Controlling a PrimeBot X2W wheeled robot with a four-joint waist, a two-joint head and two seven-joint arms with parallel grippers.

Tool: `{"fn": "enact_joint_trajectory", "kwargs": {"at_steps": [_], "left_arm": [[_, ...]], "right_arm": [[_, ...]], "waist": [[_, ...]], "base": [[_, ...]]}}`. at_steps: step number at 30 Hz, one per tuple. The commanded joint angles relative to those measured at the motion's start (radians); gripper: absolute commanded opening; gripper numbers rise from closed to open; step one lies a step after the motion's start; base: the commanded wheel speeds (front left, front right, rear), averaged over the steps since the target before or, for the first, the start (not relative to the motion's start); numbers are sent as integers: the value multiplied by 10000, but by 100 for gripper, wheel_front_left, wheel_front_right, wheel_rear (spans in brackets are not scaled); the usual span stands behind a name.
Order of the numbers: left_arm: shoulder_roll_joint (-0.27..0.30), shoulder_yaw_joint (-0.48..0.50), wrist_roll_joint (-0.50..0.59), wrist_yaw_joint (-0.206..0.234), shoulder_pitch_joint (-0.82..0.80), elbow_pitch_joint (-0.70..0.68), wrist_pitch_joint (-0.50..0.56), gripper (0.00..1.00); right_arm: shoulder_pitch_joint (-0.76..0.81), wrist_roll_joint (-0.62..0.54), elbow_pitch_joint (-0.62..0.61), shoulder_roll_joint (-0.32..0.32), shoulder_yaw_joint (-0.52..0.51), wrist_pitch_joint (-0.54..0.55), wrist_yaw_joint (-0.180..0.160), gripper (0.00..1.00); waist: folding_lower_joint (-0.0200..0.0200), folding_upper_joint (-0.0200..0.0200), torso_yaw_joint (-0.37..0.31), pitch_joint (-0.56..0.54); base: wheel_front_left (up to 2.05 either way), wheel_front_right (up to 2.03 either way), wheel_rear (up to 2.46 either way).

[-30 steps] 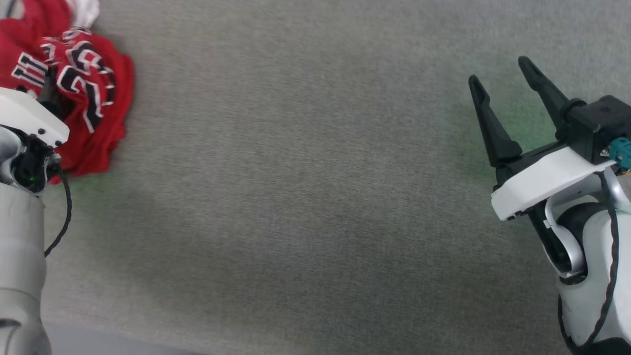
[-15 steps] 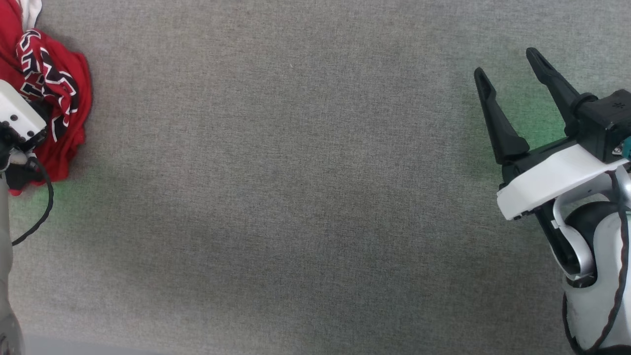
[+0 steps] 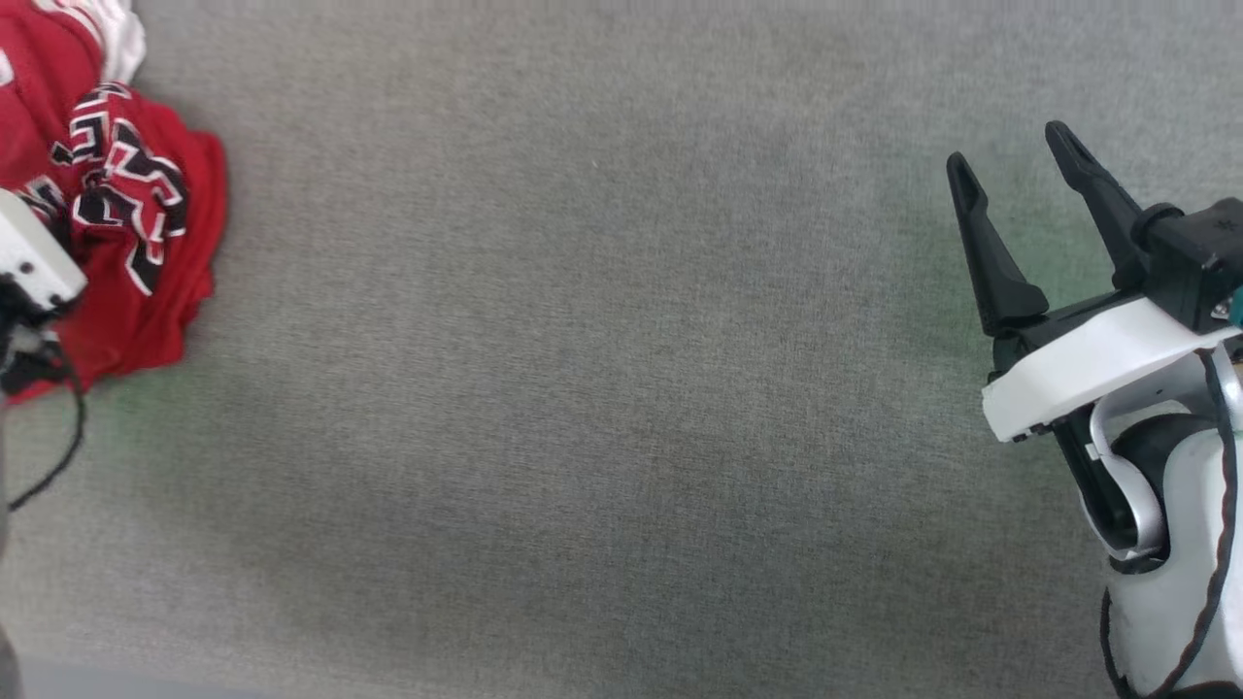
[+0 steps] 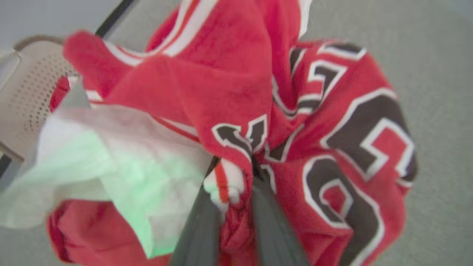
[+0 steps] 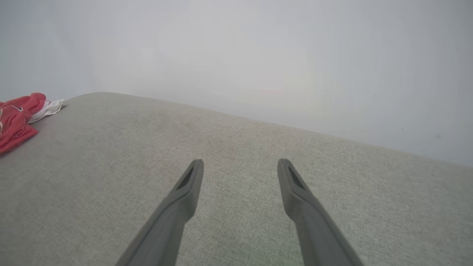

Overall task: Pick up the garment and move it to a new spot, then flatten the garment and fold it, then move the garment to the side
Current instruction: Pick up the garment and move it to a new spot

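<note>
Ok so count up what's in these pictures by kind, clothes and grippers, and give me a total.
Shirts: 1, a crumpled red shirt with black lettering and a white sleeve.
Grippers: 2, the left gripper shut on the shirt, the right gripper open over the grey surface.
Total: 3.

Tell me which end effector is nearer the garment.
Left. The left end effector is shut on the garment, with cloth pinched in its grip. The right end effector hangs open far across the grey surface, apart from it.
</note>
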Motion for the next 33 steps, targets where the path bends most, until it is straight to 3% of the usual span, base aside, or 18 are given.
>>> {"fn": "enact_joint_trajectory", "kwargs": {"at_steps": [1, 15, 25, 33], "left_arm": [[227, -121, 98, -44, -61, -191, -233, 0], [1330, -1562, 210, -74, -499, -2467, -1054, 0], [1991, -2265, -286, -76, -154, -5081, -249, 0], [2353, -2434, -597, 156, 544, -8048, 1078, 0]], "right_arm": [[153, 36, 95, 83, -57, -163, -3, 100], [936, 441, 834, 620, -603, -1030, -3, 100], [1313, 579, 907, 908, -950, -1339, -3, 100], [1548, 610, 769, 1085, -1357, -1488, -3, 100]], "waist": [[0, 1, 117, -419], [0, 1, 476, -2486], [0, 1, 405, -3285], [0, 1, -194, -3586]], "base": [[0, 0, 0], [0, 0, 0], [0, 0, 0], [0, 0, 0]]}}
